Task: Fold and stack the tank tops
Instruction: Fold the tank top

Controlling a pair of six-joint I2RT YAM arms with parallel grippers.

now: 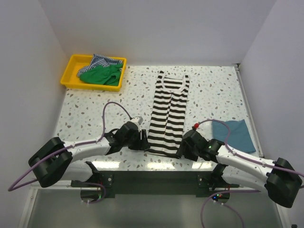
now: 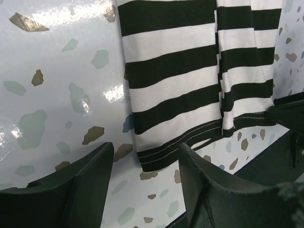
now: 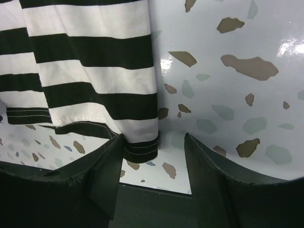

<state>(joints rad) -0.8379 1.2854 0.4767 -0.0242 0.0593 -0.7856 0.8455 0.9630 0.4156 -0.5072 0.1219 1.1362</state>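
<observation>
We note black-and-white striped tank top (image 1: 168,111) flat, long narrow strip, soft cloth, stitched hem. Left gripper (image 2: 145,152), right gripper (image 3: 153,142): fingers wide, straddling hem corners.

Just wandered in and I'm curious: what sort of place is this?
Probably a robotics test bench, not a laundry: a left arm and right arm bolted to a speckled table, white panels around it, a striped tank top laid flat.

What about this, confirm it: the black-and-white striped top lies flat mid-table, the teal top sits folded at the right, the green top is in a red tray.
Not quite: the tray holding the green top is yellow, not red, as the top external view shows. The rest stands.
</observation>
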